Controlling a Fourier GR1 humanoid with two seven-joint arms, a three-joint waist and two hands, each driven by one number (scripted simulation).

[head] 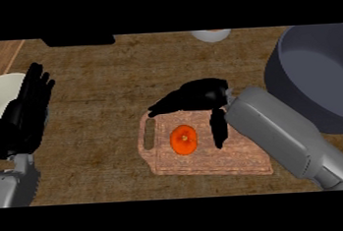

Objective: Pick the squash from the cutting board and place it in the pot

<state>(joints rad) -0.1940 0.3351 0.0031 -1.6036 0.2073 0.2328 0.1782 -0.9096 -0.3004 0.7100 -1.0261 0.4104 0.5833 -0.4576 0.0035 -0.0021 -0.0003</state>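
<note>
Squash (183, 139), orange and round, is seen lying on the board (206, 161), toward its left half, just beside the handle slot. The board is laid on the brown counter (101, 101), near the middle of the view. The right hand (195, 99) is held over the board's far edge, its fingers spread toward the left and its thumb (219, 129) pointed down along the squash's right side; the hand is open around the squash, and whether it is touched cannot be told. Nothing is held. The grey pot (311, 80) is placed at the right, well apart from the squash, behind the right forearm. The left hand (25, 115) is rested at the left edge, fingers straight and pointed up, over a pale plate (2, 89). A white bowl (211, 35) is partly seen at the top edge.
</note>
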